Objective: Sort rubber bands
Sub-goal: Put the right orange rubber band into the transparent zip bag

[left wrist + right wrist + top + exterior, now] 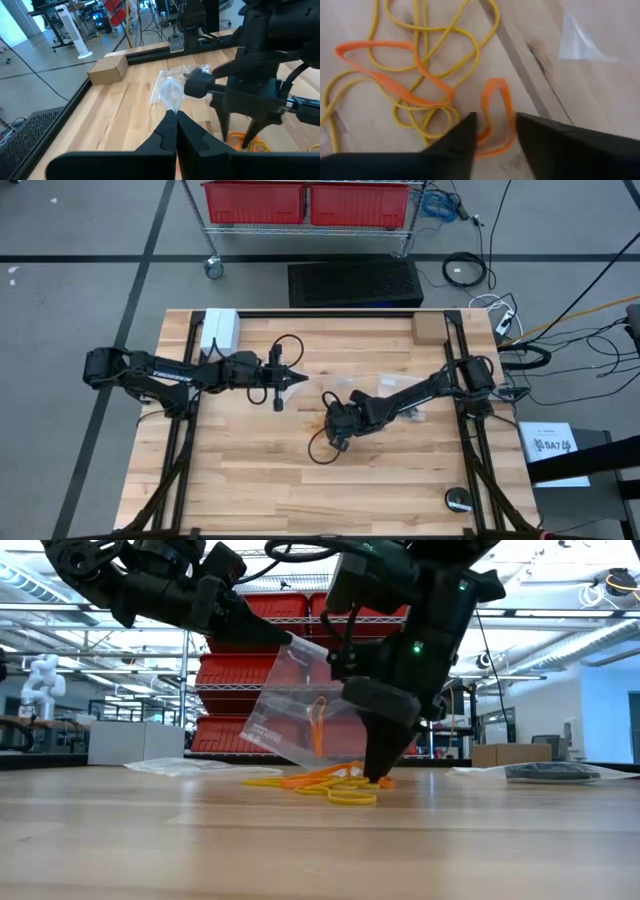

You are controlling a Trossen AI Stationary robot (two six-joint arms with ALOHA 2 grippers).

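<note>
A pile of yellow and orange rubber bands (330,785) lies on the wooden table (250,480) near its middle. My right gripper (495,122) points down into the pile. It is open, and its fingertips stand on either side of the end of one orange band (495,95). Beside it more yellow bands (420,65) and a second orange band (390,80) lie tangled. My left gripper (280,638) is shut on a clear plastic bag (290,715) that hangs over the pile. An orange band (318,725) shows inside the bag. My left gripper pinches the clear bag's upper corner (290,640) between its two shut fingers, coming nearly level from the table's left. The bag hangs tilted below the fingers, its lower edge just over the pile. My right gripper stands astride the orange band; I cannot tell whether it touches it.
More clear bags (390,385) lie right of the pile. A white box (220,330) stands at the far left corner, a cardboard box (428,328) at the far right, and a small black round thing (458,500) near the front right. Red bins (305,202) sit beyond the table.
</note>
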